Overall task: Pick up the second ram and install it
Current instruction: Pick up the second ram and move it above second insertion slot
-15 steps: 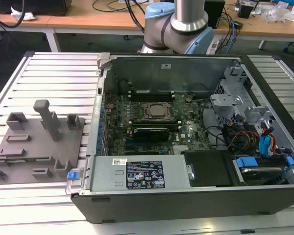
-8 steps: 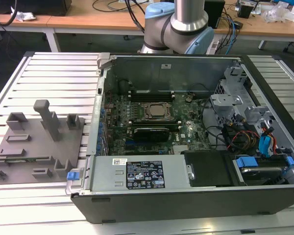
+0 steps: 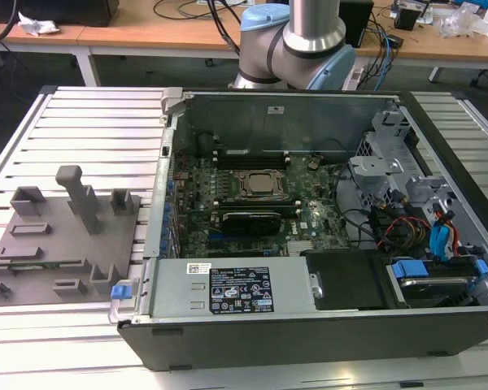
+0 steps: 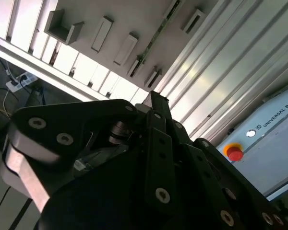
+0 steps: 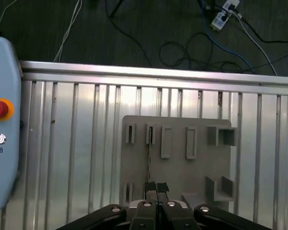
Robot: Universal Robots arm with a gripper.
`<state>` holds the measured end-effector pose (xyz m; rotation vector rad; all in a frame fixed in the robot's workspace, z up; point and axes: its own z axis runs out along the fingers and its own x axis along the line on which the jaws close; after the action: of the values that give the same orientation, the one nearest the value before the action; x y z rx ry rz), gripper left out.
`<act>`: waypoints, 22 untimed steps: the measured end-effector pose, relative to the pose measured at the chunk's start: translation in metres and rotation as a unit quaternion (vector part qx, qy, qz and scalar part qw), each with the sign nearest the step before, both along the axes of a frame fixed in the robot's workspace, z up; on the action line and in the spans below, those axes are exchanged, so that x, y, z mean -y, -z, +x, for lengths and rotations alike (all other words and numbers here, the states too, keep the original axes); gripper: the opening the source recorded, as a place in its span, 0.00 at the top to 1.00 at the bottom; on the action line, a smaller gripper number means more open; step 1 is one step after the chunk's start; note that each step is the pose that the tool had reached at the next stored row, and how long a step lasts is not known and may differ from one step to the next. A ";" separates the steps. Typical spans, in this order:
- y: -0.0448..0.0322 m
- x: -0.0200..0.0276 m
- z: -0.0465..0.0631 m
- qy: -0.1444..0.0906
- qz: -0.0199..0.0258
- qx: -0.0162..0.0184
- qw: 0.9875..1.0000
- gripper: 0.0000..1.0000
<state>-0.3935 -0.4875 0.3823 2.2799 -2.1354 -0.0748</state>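
My claw hangs clenched and empty above the grey tray, where the second ram stands on edge — light, stiff, fragile, so I'd pinch it gently mid-length near the top edge.

Open computer case beside grey holder tray on slatted table.
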 end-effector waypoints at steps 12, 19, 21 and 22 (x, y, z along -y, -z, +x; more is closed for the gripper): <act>0.0000 0.0000 0.000 -0.058 0.000 0.000 0.998 0.89; 0.0007 0.0000 0.000 0.006 0.000 0.000 1.000 0.89; 0.0010 0.0000 0.000 0.026 0.000 0.000 1.000 0.89; 0.0012 0.0000 0.000 0.036 0.000 0.000 0.999 0.89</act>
<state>-0.3935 -0.4875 0.3811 2.2024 -2.2177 -0.0756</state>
